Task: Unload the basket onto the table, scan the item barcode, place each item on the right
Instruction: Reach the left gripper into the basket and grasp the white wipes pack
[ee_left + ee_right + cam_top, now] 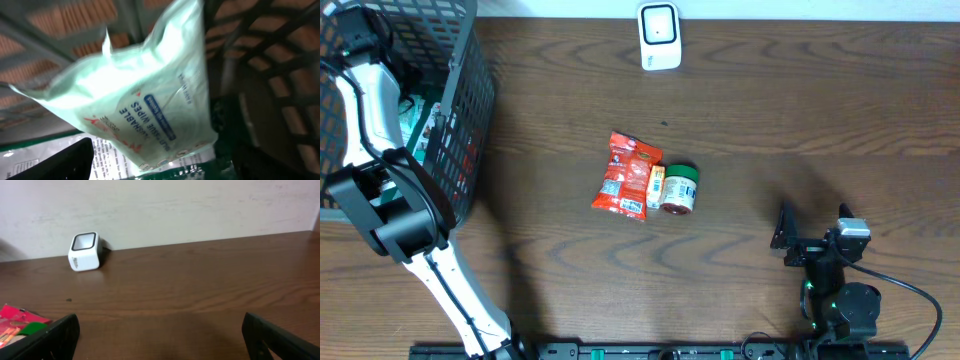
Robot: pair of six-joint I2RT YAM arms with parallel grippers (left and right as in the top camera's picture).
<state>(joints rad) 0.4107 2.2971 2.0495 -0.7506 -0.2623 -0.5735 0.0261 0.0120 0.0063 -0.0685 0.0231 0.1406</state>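
While the left fingers stand open close before the wipes pack inside the basket, a shallow pinch could let the slick pack slip or snag; the right fingers hang open, scanner well ahead.

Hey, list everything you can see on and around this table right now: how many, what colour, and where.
table: one, dark brown wood, under everything
basket: one, black mesh, far left
wipes pack: one, pale green, inside the basket
scanner: one, white, back centre
snack packet: one, red, table centre
jar: one, green cap, beside the packet
left hand: one, black, open, in the basket at the wipes
right hand: one, black, open, front right
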